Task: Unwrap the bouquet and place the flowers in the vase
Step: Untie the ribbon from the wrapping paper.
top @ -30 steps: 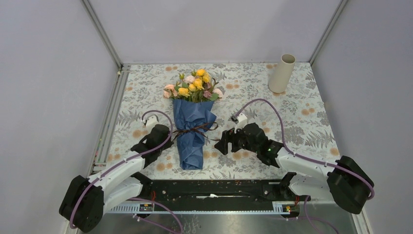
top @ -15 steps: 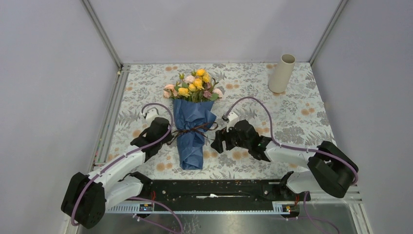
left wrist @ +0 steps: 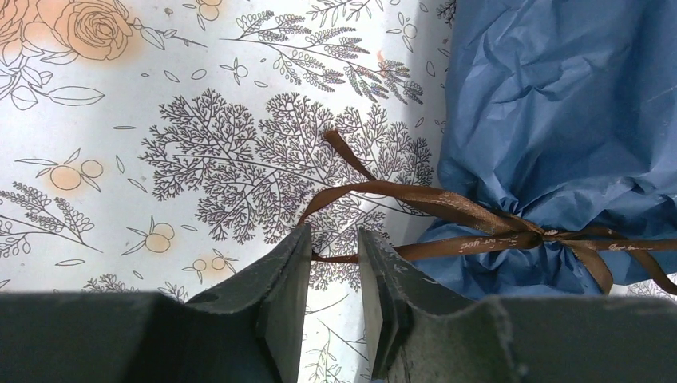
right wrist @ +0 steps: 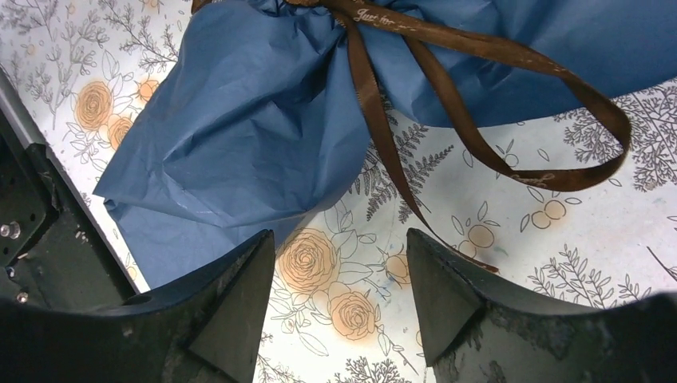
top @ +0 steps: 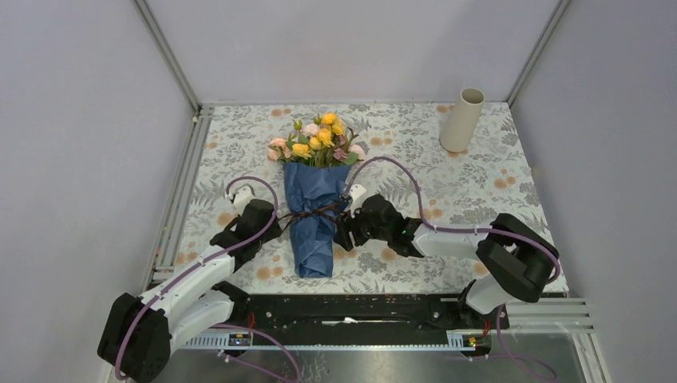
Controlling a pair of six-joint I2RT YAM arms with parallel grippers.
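1. One bouquet (top: pixel 315 199), wrapped, ribbon (left wrist: pixel 415 195) tied, lying on desk (top: pixel 495 199) centre.
2. One vase (top: pixel 461 120), upright, far-right corner.
3. Left claw (left wrist: pixel 334 235), narrowly parted, ribbon tail in gap.
4. Right claw (right wrist: pixel 339 243), wide open beside wrapping.

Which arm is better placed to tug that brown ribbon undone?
Left, I'd say: a ribbon tail lies between the slightly parted fingers of the left gripper. The right gripper hangs open beside the blue paper, with a ribbon end only near one finger.
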